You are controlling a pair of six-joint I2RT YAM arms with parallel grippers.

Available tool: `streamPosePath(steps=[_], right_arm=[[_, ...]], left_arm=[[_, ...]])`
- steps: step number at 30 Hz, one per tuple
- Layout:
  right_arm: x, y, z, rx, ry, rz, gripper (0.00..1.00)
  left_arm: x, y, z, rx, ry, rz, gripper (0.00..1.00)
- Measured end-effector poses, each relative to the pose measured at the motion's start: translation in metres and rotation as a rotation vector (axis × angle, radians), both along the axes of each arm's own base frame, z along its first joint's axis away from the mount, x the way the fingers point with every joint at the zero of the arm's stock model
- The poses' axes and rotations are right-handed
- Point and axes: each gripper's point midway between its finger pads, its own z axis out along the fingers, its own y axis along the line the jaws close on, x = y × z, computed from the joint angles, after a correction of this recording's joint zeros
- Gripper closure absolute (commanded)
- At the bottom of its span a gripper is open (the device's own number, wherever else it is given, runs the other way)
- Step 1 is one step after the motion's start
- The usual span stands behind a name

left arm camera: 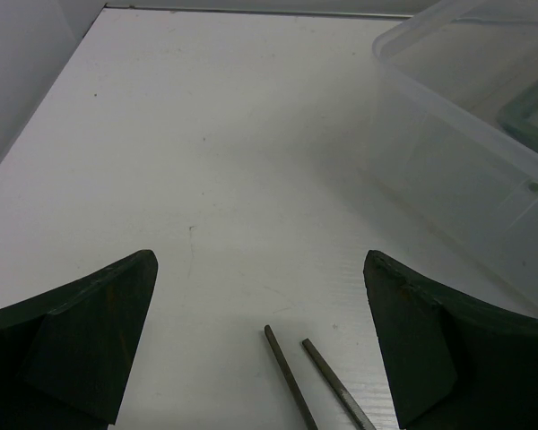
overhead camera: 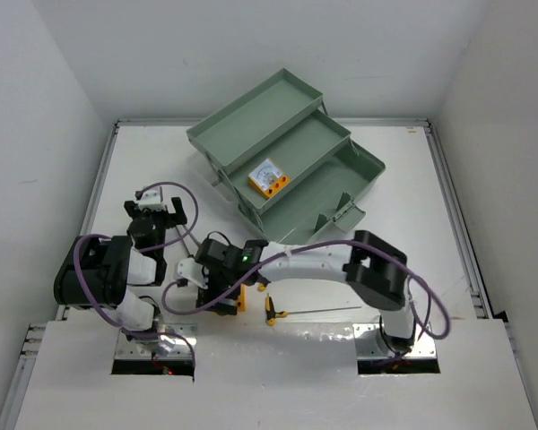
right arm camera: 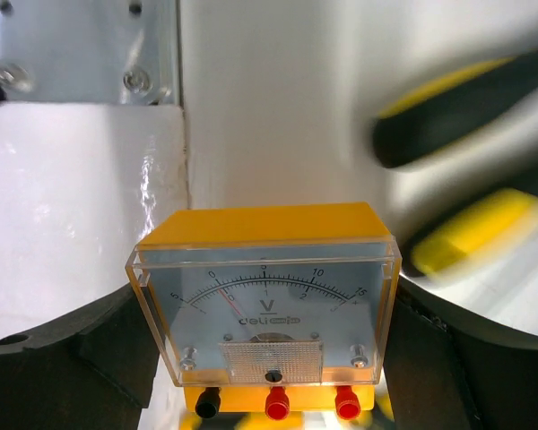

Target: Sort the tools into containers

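My right gripper [overhead camera: 224, 292] is shut on an orange meter [right arm camera: 264, 296] with a white dial, its fingers [right arm camera: 99, 354] pressed against both sides of the meter. The meter's orange edge shows in the top view [overhead camera: 241, 296]. A second orange meter [overhead camera: 267, 179] lies in the middle tray [overhead camera: 307, 143] of the sage-green toolbox. A yellow-black T-handle key [overhead camera: 272, 310] lies right of the held meter, its thin shaft pointing right. My left gripper [left arm camera: 258, 262] is open and empty, with two thin dark shafts [left arm camera: 291, 385] on the table between its fingers.
The toolbox's top tray [overhead camera: 255, 112] and lower bin [overhead camera: 345, 184] stand at the back centre. A clear plastic box [left arm camera: 466, 134] is to the right of my left gripper. Two blurred yellow-black handles [right arm camera: 466, 116] lie behind the held meter. Walls close in the table at both sides.
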Motion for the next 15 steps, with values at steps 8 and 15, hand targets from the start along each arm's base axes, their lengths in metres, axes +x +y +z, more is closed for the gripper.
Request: streamPosePath(steps=[8,15], right_arm=[[0.090,-0.008,0.167,0.311,-0.164,-0.216,1.00],[0.293,-0.141,0.259,0.407,-0.424,-0.732,1.00]], left_arm=[[0.000,0.000,0.000,0.000,0.000,0.000,0.04],[0.000,0.000,0.000,0.000,0.000,0.000,0.05]])
